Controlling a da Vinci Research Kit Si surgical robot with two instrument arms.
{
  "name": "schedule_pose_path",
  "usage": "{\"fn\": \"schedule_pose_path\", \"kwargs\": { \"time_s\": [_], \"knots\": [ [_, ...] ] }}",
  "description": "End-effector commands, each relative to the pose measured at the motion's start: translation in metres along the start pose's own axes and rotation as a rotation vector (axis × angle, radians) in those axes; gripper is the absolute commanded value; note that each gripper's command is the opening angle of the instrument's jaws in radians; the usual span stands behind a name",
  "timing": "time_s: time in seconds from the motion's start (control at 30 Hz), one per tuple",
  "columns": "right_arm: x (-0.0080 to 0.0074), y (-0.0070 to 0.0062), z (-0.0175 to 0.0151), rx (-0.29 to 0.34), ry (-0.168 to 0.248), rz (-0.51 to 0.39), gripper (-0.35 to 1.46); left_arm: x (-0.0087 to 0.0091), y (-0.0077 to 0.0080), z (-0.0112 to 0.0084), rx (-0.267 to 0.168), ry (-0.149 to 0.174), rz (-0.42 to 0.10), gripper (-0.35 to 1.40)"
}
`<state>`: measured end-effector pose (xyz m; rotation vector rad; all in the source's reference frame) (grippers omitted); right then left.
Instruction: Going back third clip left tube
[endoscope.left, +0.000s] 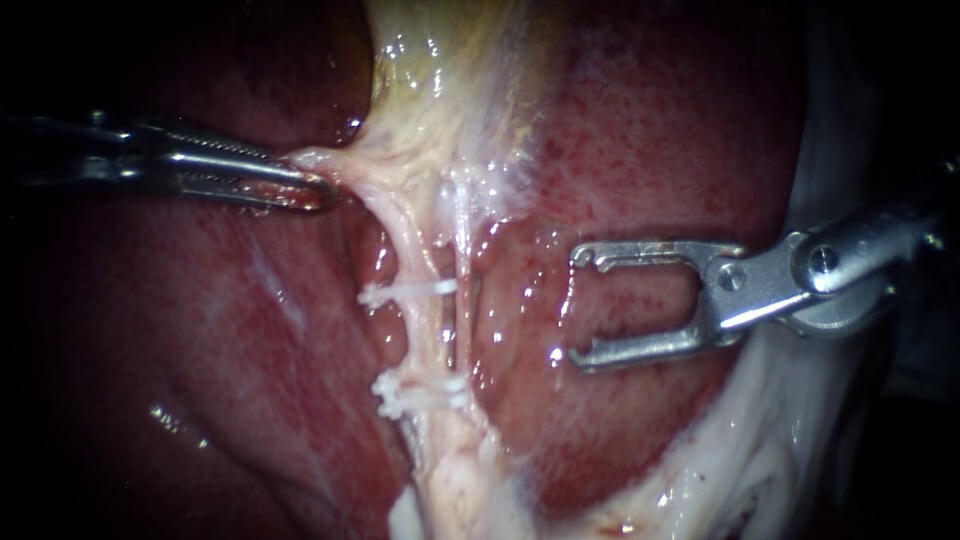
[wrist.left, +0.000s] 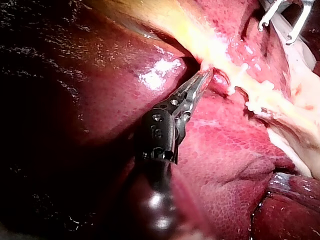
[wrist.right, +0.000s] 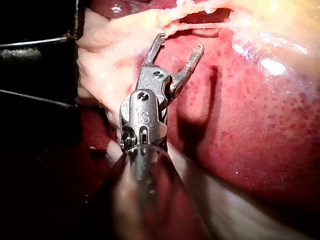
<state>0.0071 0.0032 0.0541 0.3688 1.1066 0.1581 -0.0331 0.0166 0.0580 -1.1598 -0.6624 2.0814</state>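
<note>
Left instrument (endoscope.left: 318, 190): jaws nearly closed, clamped from both sides on a tag of pale tissue (endoscope.left: 345, 165) at the upper end of the left tube (endoscope.left: 413, 258), which is drawn toward the shaft. Right instrument (endoscope.left: 578, 306): jaws spread wide like a fork with nothing between them, hovering over bare liver (endoscope.left: 650, 150), apart from the tubes. The left tube is a pale, glistening, stretched strand running down the cleft between the liver lobes. A thinner tube (endoscope.left: 463, 250) lies just beside it on the right-instrument side. Three white clips cross the left tube: upper clip (endoscope.left: 405, 291) about midway down, a close pair further down, a bare stretch of tube between them. I can't tell if any clip also catches the thinner tube. A white membrane (endoscope.left: 760, 440) lies under the right instrument's shaft. The left wrist view looks along the left instrument (wrist.left: 202, 80) and shows its jaw tips buried in the pale tissue. All three clips (wrist.left: 239, 75) (wrist.left: 257, 100) sit just ahead and to one side, and the right instrument's open tips (wrist.left: 280, 20) are well beyond. The right wrist view shows only the right instrument (wrist.right: 180, 42): the gap is clear with hooked tips, red speckled liver (wrist.right: 260, 125) beside it and the pale strand ahead.
</note>
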Motion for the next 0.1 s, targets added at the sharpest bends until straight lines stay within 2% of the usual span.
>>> {"fn": "schedule_pose_path", "kwargs": {
  "time_s": [0.03, 0.1],
  "knots": [
    [0.0, 0.0, 0.0, 0.0, 0.0, -0.006, 0.5, 0.0, 0.0, 0.0, 0.001, -0.001, 0.0, -0.35],
    [0.0, 0.0, 0.0, 0.0, 0.0, -0.006, 0.5, 0.0, 0.0, 0.0, 0.0, -0.001, 0.0, -0.35]
  ]
}}
